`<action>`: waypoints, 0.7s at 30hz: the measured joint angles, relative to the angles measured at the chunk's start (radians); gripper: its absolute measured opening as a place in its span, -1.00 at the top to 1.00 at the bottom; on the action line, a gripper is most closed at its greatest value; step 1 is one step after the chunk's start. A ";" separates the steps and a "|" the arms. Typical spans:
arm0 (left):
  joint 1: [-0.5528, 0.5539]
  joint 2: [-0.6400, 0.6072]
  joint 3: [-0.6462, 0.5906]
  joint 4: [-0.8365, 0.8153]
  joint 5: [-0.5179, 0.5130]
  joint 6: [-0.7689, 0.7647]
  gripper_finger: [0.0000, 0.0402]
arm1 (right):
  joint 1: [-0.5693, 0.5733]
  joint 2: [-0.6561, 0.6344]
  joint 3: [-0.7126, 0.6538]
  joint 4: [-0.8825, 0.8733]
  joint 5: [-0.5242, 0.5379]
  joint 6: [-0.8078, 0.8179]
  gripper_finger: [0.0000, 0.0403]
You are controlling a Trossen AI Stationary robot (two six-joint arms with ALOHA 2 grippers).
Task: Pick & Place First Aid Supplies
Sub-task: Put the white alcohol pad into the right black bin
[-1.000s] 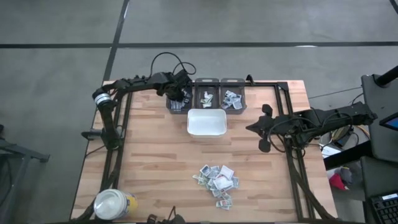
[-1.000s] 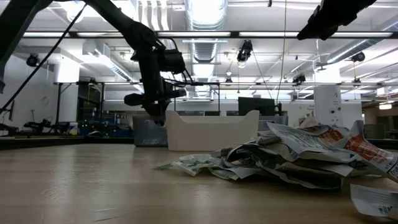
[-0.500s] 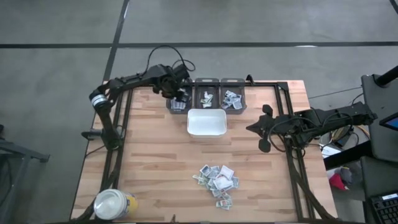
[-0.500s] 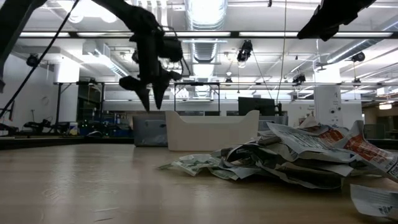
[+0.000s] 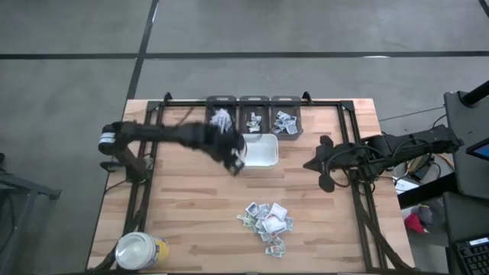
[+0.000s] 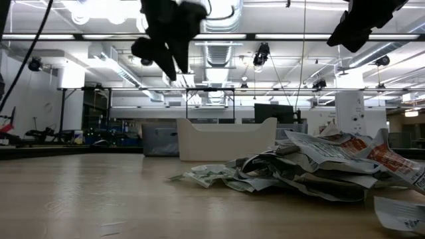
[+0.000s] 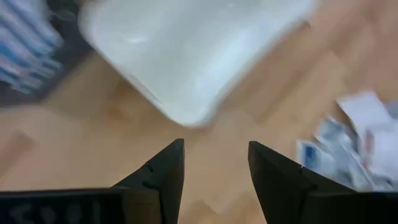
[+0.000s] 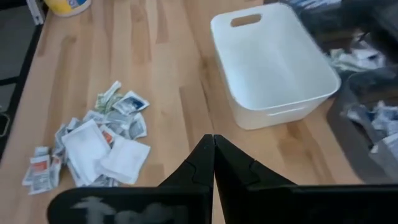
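Observation:
The first aid supplies lie in a loose heap of small white packets on the table, near its front middle; they also show in the low view and the right wrist view. My left gripper hangs open and empty above the white tray's near left corner; its wrist view shows bare wood between the fingers. My right gripper waits shut at the table's right, clear of everything, its tips together.
Three dark bins with packets inside stand in a row at the far edge, behind the tray. A yellow jar with a white lid stands at the near left corner. Bare wood lies between the tray and the heap.
My left gripper has opened over the far left bin, then risen and swung toward the table's near edge and right, ending above the tray's near left corner. The heap and the tray have stayed put.

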 joint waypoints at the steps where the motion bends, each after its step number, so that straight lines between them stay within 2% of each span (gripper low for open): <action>1: -0.039 0.004 -0.001 0.012 -0.012 -0.013 0.15 | 0.000 0.004 0.000 0.000 -0.010 0.000 0.96; 5: -0.193 0.022 -0.017 0.141 -0.054 -0.032 0.15 | 0.000 0.025 -0.001 0.004 -0.036 0.014 0.96; 10: -0.328 0.061 -0.090 0.442 -0.078 0.011 0.15 | 0.000 0.052 -0.004 0.003 -0.036 0.012 0.96; 14: -0.362 0.126 -0.114 0.567 -0.077 0.000 0.15 | 0.000 0.073 -0.005 0.004 -0.036 0.005 0.96; 21: -0.348 0.229 -0.106 0.564 -0.078 -0.002 0.15 | 0.000 0.092 -0.007 0.005 -0.035 -0.043 0.96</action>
